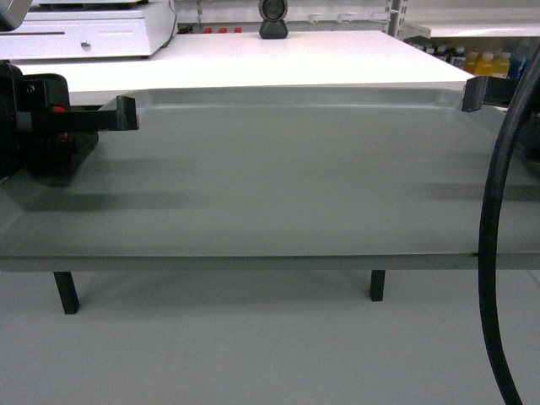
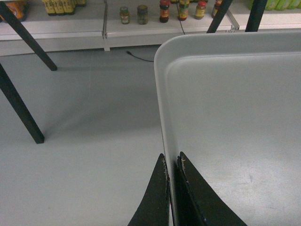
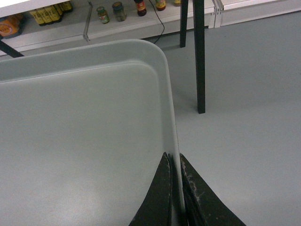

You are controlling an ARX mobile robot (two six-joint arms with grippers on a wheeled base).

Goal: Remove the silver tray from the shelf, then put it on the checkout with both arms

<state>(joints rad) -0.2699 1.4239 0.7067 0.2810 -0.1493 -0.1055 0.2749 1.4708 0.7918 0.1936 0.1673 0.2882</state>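
A: What is the left gripper [image 2: 172, 162] doing?

B: It is pinching the left rim of the silver tray [image 1: 278, 177], one toothed finger lying outside the rim and one inside, the jaws pressed onto the metal. In the head view its red block is showing at the far left edge.

A: And the tray itself?

B: It is hanging level in the air above the grey floor [image 1: 253, 337], stretching nearly across the whole head view. Its far edge is sitting just in front of the white checkout [image 1: 253, 59] counter, and I cannot tell whether the two are touching. Black table legs [image 1: 66, 292] are showing beneath it.

A: What is standing on the checkout?

B: A white cash drawer [image 1: 84, 34] is sitting at the left, and a black barcode scanner [image 1: 273, 18] is standing at the middle of the back.

A: And on the right?

B: The right gripper [image 3: 174, 160] is clamping the tray's right rim the same way, jaws closed on it. A thick black cable [image 1: 494, 236] is curving down in front. Jars [image 3: 107, 12] are lining a low shelf [image 3: 56, 29] behind.
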